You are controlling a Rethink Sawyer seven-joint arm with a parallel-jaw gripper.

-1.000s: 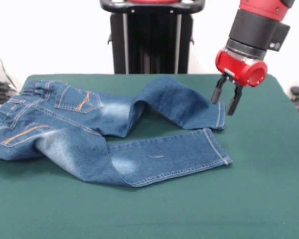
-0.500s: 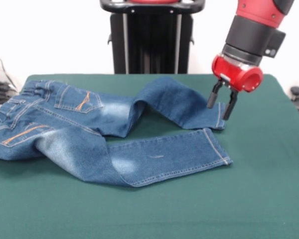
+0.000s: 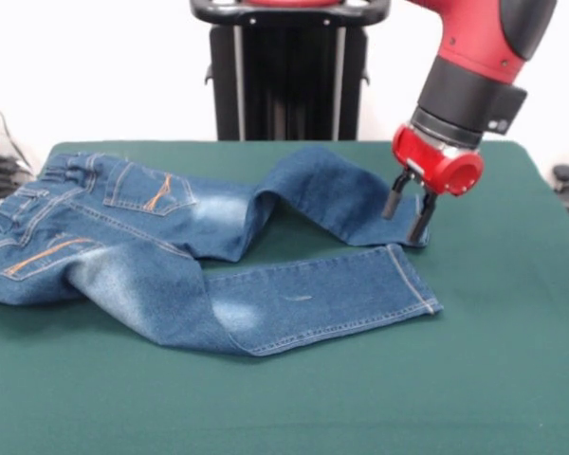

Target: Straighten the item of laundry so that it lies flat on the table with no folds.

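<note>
Hanging over the far right part of the table (image 3: 512,379), the red and black arm (image 3: 474,57) tilts its gripper (image 3: 405,215) down toward a pair of jeans (image 3: 171,256). Its two black fingers (image 3: 393,197) stand apart with a clear gap between them, holding nothing, their tips just above the cuff of the farther leg (image 3: 341,194); whether they touch the denim cannot be told from this angle.

Blue jeans lie spread across the left and middle of the dark green tabletop, still rumpled. The waistband (image 3: 24,194) sits at the picture's left edge, with two orange-stitched pockets (image 3: 152,190) facing up. From there the farther leg humps upward in a raised fold near the middle of the table, then slopes down to its cuff on the right. The nearer leg (image 3: 303,303) lies flatter, running right to a cuff that ends just below and slightly right of the other. Faded whitish patches show on the seat and on both legs. A narrow strip of green cloth is visible between the two legs. Behind the table stands the robot's black pedestal (image 3: 289,71) against a white wall.
</note>
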